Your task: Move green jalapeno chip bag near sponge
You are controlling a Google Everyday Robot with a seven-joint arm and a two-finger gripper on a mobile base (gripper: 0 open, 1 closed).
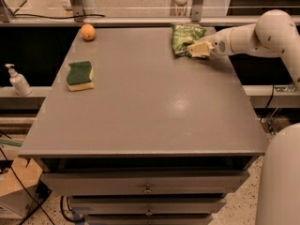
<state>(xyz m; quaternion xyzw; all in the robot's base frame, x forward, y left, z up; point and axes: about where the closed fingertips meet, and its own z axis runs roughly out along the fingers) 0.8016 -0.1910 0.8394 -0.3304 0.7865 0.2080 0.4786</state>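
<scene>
The green jalapeno chip bag [185, 37] lies at the far right of the grey table [145, 102], near its back edge. My gripper [198, 49] reaches in from the right on the white arm and rests at the bag's front right corner, touching or overlapping it. The sponge [80, 75], with a dark green top over a yellow base, lies flat on the left side of the table, far from the bag.
An orange [87, 32] sits at the table's far left corner. A soap dispenser bottle [18, 80] stands on a ledge left of the table. Drawers [147, 186] run under the front edge. The robot's white body [281, 182] fills the lower right.
</scene>
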